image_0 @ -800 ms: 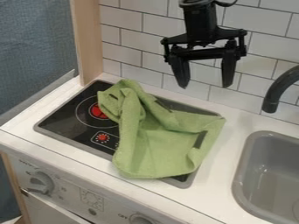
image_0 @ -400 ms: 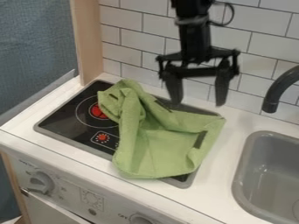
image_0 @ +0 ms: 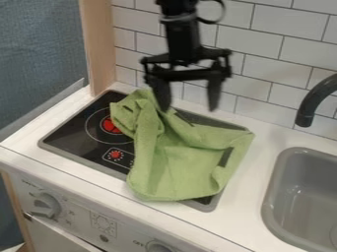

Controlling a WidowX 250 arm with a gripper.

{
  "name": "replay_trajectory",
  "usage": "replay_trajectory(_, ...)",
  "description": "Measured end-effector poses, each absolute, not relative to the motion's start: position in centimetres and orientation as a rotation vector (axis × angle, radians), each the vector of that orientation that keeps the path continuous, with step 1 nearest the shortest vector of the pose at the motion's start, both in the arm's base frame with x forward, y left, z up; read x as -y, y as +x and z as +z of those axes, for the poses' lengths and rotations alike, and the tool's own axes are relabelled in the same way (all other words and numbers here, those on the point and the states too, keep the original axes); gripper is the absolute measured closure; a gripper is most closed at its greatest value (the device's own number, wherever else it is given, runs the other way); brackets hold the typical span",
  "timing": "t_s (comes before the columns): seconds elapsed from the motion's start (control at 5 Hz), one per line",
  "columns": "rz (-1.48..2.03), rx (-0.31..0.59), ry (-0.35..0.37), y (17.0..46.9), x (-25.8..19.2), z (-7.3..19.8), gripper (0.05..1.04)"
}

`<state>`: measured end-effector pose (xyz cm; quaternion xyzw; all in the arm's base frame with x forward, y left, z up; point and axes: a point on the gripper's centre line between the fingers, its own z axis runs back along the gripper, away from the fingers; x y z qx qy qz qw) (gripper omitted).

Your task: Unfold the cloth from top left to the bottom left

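My gripper (image_0: 188,109) hangs above the back part of the cloth, its two fingers spread wide with nothing between them. Its left fingertip overlaps the cloth's upper part in the view; whether they touch I cannot tell. The green cloth (image_0: 181,167) lies rumpled over the right and middle of the black stovetop (image_0: 72,129). A bunched fold runs down its left side from the top left, and its right part is spread flatter, with one corner out at the right.
A grey sink (image_0: 309,197) is set in the white counter at the right, with a black faucet (image_0: 316,101) over it. Behind stands a tiled wall (image_0: 253,74); a wooden post (image_0: 99,47) rises at the back left. Knobs line the front panel.
The gripper has moved left across the view and ended somewhat lower than at first, staying open. The cloth lies as before.
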<state>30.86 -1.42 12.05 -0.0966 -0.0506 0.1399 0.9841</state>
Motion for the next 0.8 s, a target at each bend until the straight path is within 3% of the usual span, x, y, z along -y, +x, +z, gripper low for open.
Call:
replay_trajectory(0.6, 0.742, 0.064, -0.047, 32.9, -5.2, 11.7, 0.085)
replay_trajectory(0.8, 0.901, 0.067, 0.047, 33.6, -6.8, 10.6, 0.085)
